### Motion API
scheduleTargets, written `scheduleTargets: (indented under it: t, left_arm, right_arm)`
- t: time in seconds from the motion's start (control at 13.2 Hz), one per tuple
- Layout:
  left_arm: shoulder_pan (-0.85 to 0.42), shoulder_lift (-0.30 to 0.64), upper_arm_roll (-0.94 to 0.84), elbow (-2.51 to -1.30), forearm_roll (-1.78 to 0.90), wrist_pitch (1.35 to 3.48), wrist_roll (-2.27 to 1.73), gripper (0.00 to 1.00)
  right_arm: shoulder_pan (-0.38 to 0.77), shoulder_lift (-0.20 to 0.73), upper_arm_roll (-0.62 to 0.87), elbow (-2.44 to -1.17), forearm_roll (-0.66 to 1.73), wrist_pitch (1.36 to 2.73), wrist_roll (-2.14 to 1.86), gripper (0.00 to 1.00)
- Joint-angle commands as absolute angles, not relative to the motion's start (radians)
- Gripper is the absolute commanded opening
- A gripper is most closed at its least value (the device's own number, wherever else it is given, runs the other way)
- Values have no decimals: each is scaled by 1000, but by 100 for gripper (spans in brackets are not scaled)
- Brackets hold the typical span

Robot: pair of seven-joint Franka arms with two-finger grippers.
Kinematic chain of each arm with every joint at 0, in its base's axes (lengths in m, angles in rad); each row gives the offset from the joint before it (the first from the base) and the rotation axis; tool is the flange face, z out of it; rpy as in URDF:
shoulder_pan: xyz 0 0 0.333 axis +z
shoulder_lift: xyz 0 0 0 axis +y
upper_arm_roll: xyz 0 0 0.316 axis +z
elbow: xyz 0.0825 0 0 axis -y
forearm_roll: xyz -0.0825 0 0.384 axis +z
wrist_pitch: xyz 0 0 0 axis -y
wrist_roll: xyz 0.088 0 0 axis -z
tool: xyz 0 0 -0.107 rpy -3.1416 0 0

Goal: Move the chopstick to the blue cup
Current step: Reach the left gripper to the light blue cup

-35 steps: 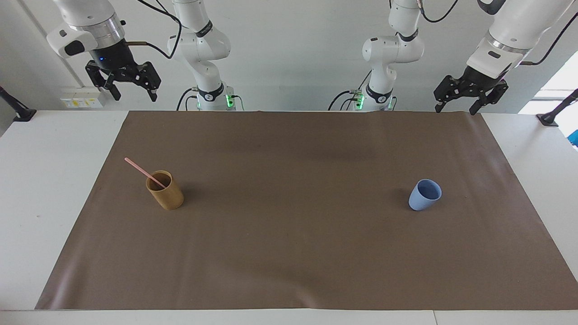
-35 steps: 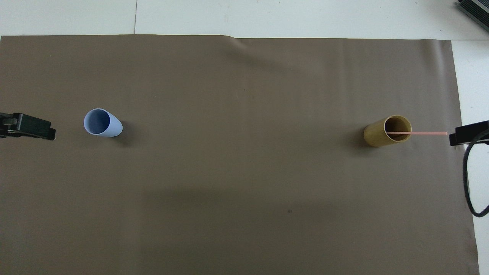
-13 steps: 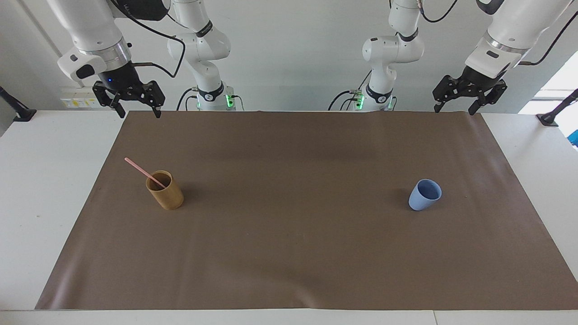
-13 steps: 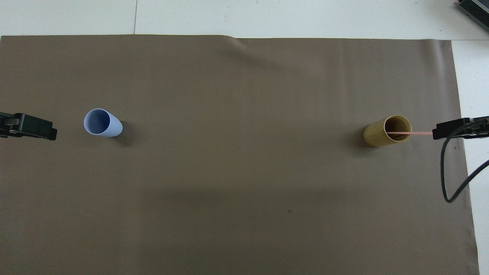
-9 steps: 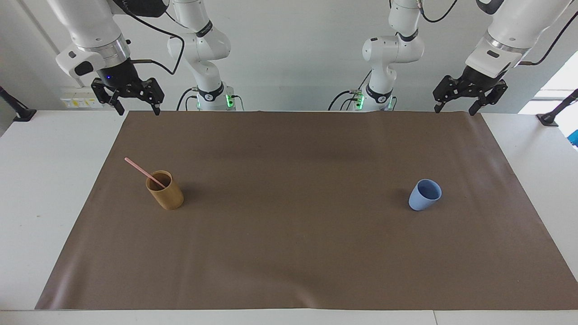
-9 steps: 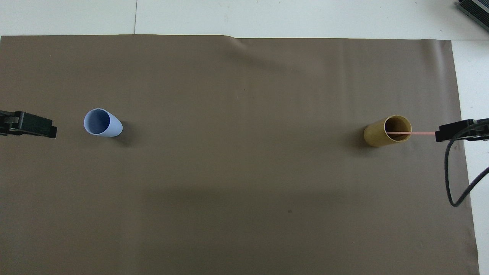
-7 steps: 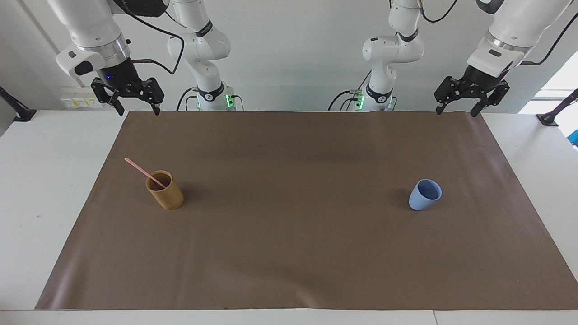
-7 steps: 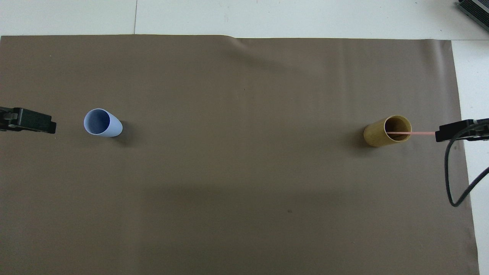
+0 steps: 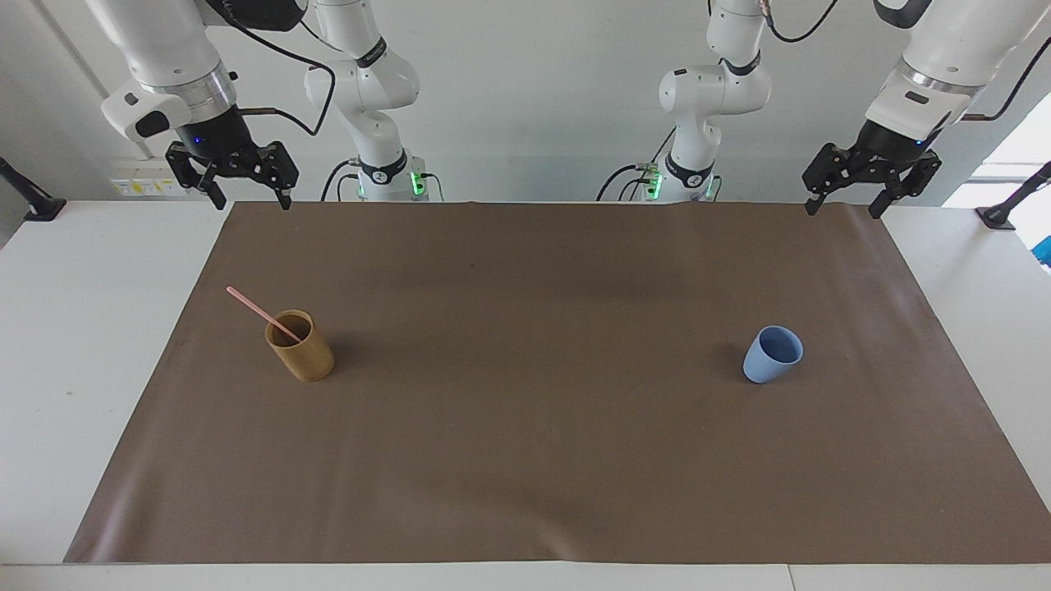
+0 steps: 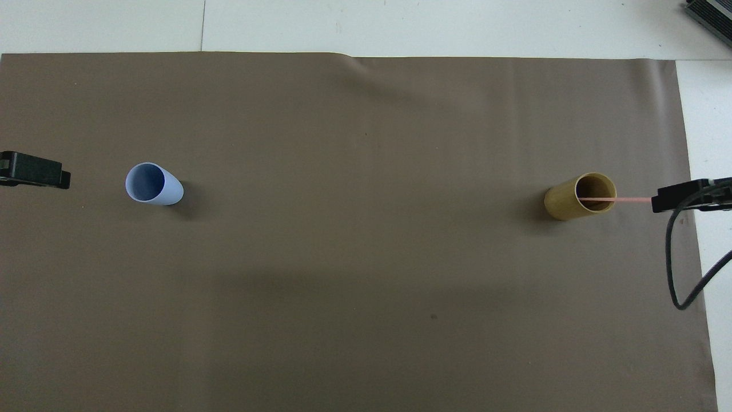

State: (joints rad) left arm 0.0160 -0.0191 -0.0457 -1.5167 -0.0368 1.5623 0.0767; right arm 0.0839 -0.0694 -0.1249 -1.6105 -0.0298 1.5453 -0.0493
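- Black-fingered and spread wide, the right gripper holds nothing; it has dropped lower over the last few seconds and now hangs over the short side edge of the brown mat, at the right arm's end.
- Below and inward of that claw, well apart from it, the chopstick leans in the tan bamboo cup, its free tip pointing up toward the claw's end of the table.
- From overhead, the claw's fingertip covers the chopstick's outer end, but the facing view shows a clear gap, so no contact yet.
- Judging by this descent, the right arm is lining up to pluck the stick.
- At the other end, the left gripper, also wide and empty, has drifted slightly outward and is still moving.
- Inward of it stands the blue cup, empty and upright, untouched.
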Motion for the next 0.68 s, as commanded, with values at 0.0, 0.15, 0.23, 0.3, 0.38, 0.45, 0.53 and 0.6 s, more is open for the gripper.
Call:
scheduleTargets:
  t: [0.0,0.15,0.23,0.3,0.38,0.45,0.53,0.6]
  left_arm:
    - [55,20,-51,-1543,-37,1636,126,100]
    - [81,52,-51,-1568,-49,1693,143,100]
    - [84,55,-51,-1595,-66,1727,156,100]
    - [84,57,-51,-1626,-66,1767,158,100]
    - [86,58,-51,-1659,-66,1810,160,100]
    - [87,63,-51,-1696,-67,1853,160,100]
    - [90,80,-51,-1735,-84,1894,166,100]
    - [91,93,-51,-1753,-98,1932,175,100]
  right_arm:
    - [72,-69,-120,-1603,-28,1536,-74,100]
    - [72,-69,-120,-1603,-28,1536,-74,100]
    - [72,-69,-121,-1603,-28,1536,-74,100]
    - [72,-69,-121,-1603,-28,1536,-74,100]
    - [72,-68,-121,-1603,-28,1536,-74,100]
    - [72,-69,-121,-1603,-28,1536,-74,100]
    - [72,-69,-121,-1603,-28,1536,-74,100]
    - [72,-68,-121,-1603,-28,1536,-74,100]
